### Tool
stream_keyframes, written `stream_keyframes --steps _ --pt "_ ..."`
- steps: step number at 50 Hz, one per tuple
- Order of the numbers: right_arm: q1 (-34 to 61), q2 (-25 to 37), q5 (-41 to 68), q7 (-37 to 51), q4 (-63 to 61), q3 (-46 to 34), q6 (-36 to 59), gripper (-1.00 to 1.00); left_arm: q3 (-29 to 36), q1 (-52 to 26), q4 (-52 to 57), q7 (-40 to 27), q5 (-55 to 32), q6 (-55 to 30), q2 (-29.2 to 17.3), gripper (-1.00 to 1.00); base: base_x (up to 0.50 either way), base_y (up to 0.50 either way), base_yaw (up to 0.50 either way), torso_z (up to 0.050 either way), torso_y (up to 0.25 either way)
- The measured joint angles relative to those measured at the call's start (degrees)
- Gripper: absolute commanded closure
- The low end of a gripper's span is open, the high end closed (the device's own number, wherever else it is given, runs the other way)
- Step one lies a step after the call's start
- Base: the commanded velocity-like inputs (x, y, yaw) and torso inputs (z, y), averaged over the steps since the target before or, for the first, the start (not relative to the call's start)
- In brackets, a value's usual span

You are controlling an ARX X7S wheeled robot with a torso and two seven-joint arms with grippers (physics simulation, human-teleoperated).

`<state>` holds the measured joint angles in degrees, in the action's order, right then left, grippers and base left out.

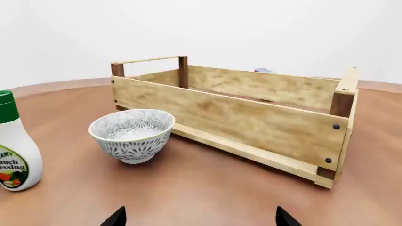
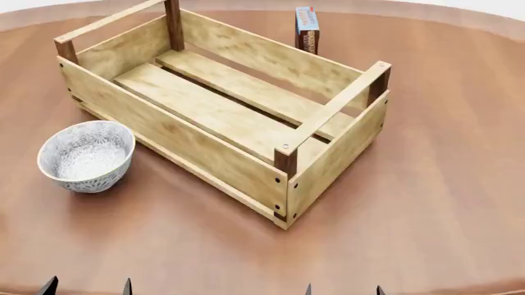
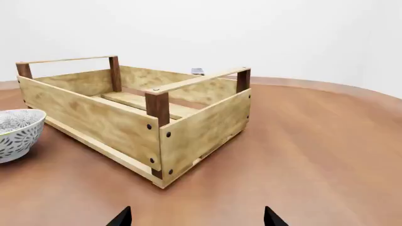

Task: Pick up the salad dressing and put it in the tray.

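Salad dressing [image 1: 14, 143] is standing upright on the worktop [image 1: 207, 188] in the left wrist view, beside the bowl [image 1: 132, 134], apart from the tray [image 1: 251, 117]; left gripper [image 1: 199, 219] tips are spreading apart; in the head view the tray [image 2: 197, 144] is lying empty, carton [image 2: 307, 29] behind it; in the right wrist view right gripper [image 3: 196, 217] tips are standing apart too.

The tray [image 2: 215, 160] sits mid-table [image 2: 443, 203], angled. The bowl [image 2: 86, 155] stands just left of its near wall, the carton box [image 2: 307, 29] upright behind its far wall. The salad dressing [image 1: 15, 143] stands left of the bowl, away from the tray.
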<state>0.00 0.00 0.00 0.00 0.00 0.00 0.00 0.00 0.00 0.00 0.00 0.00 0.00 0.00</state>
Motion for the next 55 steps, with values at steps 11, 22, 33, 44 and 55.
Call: stream_keyframes --steps 11,22,33,44,55 --pt "0.07 1.20 1.17 1.61 0.28 -1.45 0.03 -1.00 1.32 0.13 0.25 -1.29 -1.51 0.07 -1.27 -1.00 0.00 0.00 0.00 0.000 0.000" --pt "0.06 2.63 2.58 3.23 0.37 -2.86 -0.14 -1.00 2.81 0.19 0.40 -2.47 -3.16 0.28 -2.48 -1.00 0.00 0.11 0.00 0.000 0.000" --pt "-0.26 3.64 3.24 4.53 -0.11 -4.35 -0.63 -1.00 4.10 0.39 0.78 -3.41 -4.08 0.51 -3.74 -1.00 0.00 0.50 0.00 0.000 0.000" --pt "-0.41 4.50 3.89 5.48 -0.39 -5.45 -1.00 -1.00 5.08 0.45 0.94 -4.30 -4.75 0.76 -4.65 -1.00 0.00 0.50 0.00 0.000 0.000" --pt "-0.32 5.25 4.76 6.16 -0.29 -6.35 -1.44 -1.00 5.96 0.29 0.75 -5.14 -5.39 0.97 -5.42 -1.00 0.00 0.50 0.00 0.000 0.000"
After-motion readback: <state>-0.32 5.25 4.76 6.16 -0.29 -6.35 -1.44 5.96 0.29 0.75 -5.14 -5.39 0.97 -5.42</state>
